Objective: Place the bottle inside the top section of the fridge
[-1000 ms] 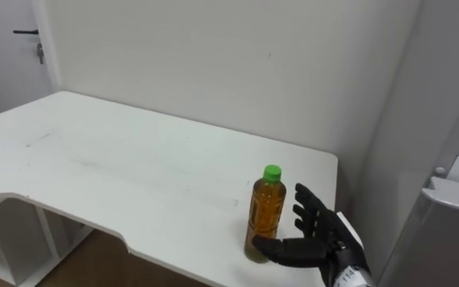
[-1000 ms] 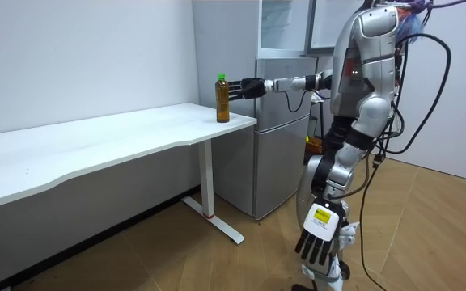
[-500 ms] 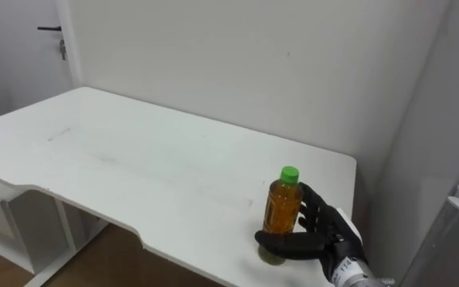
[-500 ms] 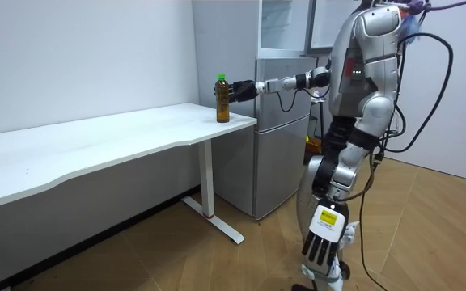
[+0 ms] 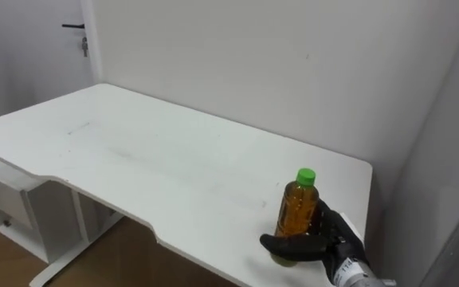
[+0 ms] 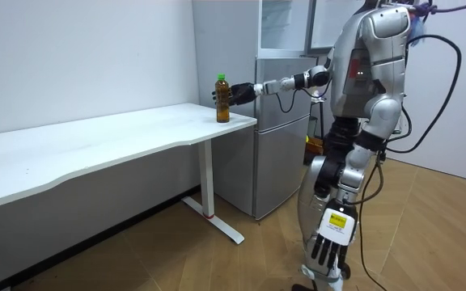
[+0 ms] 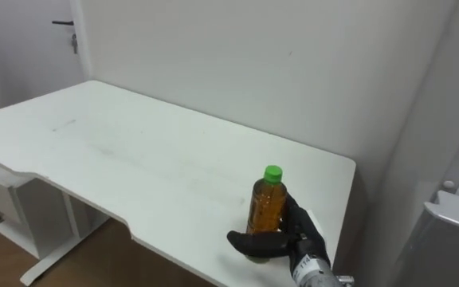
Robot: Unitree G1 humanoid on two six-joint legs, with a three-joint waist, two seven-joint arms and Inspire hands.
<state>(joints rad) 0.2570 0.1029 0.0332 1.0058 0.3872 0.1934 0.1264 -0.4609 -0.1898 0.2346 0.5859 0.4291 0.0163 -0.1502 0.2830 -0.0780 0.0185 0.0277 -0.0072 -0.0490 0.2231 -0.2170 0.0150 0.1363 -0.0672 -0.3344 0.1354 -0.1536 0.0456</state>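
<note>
Bottle point(image 5: 296, 209) upright, seemingly clasped in right hand point(image 5: 331, 239)

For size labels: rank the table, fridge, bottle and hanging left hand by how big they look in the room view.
1. white table
2. fridge, partly hidden
3. left hand, though it hangs nearer the camera, so its place over the bottle is unsure
4. green-capped bottle

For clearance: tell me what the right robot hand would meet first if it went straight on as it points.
The bottle: the right robot hand curls round it, touching. Past it, above the table, the way looks free, as far as depth shows.
</note>
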